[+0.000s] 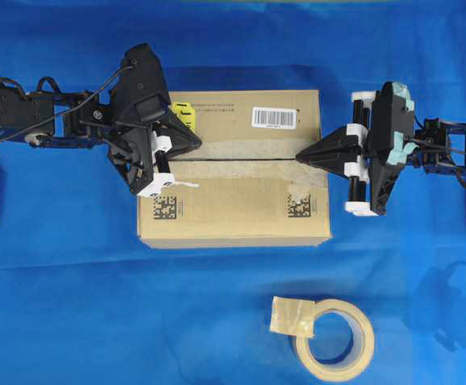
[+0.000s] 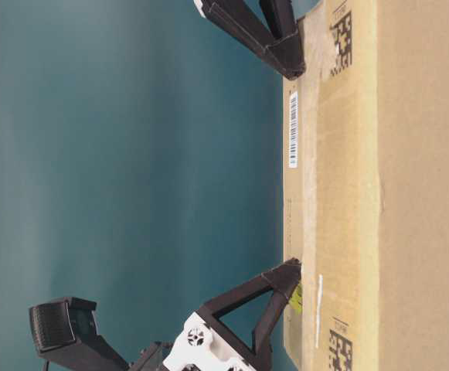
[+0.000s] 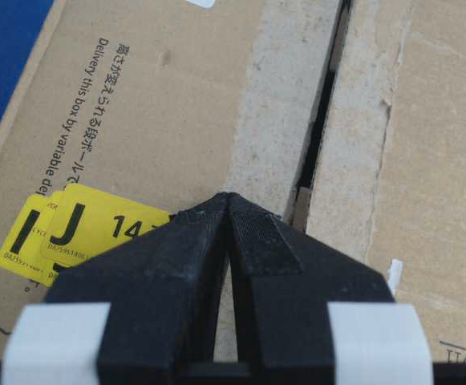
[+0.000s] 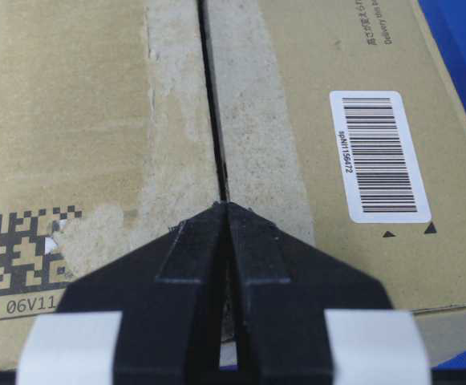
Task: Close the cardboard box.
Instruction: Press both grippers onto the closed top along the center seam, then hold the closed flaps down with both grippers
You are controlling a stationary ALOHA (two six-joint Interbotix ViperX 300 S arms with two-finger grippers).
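Lighting bright and even, seemingly from above. Overhead view sharp; soft arm shadows fall on the blue cloth [image 1: 72, 321] near its right edge, a small one beside the tape roll [image 1: 334, 338]. No glare on the box [image 1: 241, 200]. Table-level view is rotated sideways; backdrop is a smooth teal gradient, darker toward the box. Both wrist views: box print crisp, left gripper [image 3: 226, 198] and right gripper [image 4: 227, 207] bodies slightly soft at the bottom edge.
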